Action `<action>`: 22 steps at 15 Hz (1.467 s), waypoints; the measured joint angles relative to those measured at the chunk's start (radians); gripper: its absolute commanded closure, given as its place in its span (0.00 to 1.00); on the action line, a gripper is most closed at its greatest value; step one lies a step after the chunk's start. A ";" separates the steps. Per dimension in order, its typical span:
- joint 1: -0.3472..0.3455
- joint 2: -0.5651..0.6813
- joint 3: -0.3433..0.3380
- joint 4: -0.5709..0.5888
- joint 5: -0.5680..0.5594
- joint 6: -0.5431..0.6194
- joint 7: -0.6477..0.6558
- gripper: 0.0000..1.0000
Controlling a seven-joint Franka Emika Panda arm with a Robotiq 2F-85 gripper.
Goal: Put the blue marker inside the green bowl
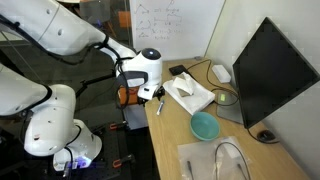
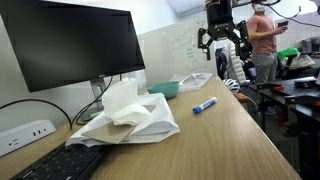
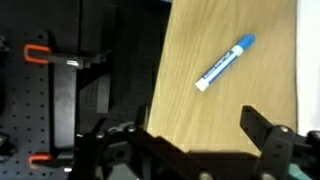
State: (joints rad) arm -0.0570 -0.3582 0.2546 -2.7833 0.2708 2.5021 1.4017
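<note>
The step in hand is the approach to the blue marker (image 3: 225, 62); nothing is grasped yet. The hand (image 3: 190, 150) hangs above the table (image 3: 250, 110) edge, pointing down, fingers spread wide and empty. The marker lies flat just ahead of it, and the green bowl (image 2: 165, 89) sits farther off. Next, I judge, the hand must advance, line up across the marker and descend.

A long light-wood desk (image 2: 235, 130) stands against a pale wall (image 1: 245, 20). On it are a large black flat-screen monitor (image 2: 70, 45), a black keyboard (image 2: 55, 165) and a white power strip (image 2: 25, 130). A white whiteboard (image 1: 175, 25) covered with handwriting hangs past the desk's end, and in the wrist view a black perforated panel (image 3: 40, 110) with orange clips (image 3: 38, 50) lies beside the desk's edge.
</note>
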 measured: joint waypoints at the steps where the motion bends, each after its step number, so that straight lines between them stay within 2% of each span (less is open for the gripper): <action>1: -0.001 0.014 0.009 0.000 -0.014 0.023 0.068 0.00; 5: -0.027 0.091 0.027 -0.001 -0.117 0.083 0.348 0.00; 7: -0.038 0.131 0.019 -0.001 -0.159 0.097 0.431 0.00; 9: -0.039 0.168 0.000 -0.001 -0.185 0.115 0.469 0.03; 10: -0.039 0.184 -0.012 -0.001 -0.191 0.122 0.470 0.16; 12: -0.036 0.212 -0.040 -0.001 -0.192 0.131 0.465 0.15; 13: -0.033 0.225 -0.053 0.000 -0.192 0.134 0.459 0.19; 14: -0.029 0.239 -0.066 0.002 -0.192 0.139 0.450 0.12; 17: -0.014 0.281 -0.087 0.014 -0.208 0.158 0.448 0.16; 21: 0.000 0.333 -0.098 0.039 -0.293 0.213 0.538 0.25; 22: 0.005 0.346 -0.101 0.049 -0.316 0.227 0.573 0.22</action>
State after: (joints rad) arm -0.0524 -0.0124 0.1534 -2.7347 -0.0454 2.7295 1.9750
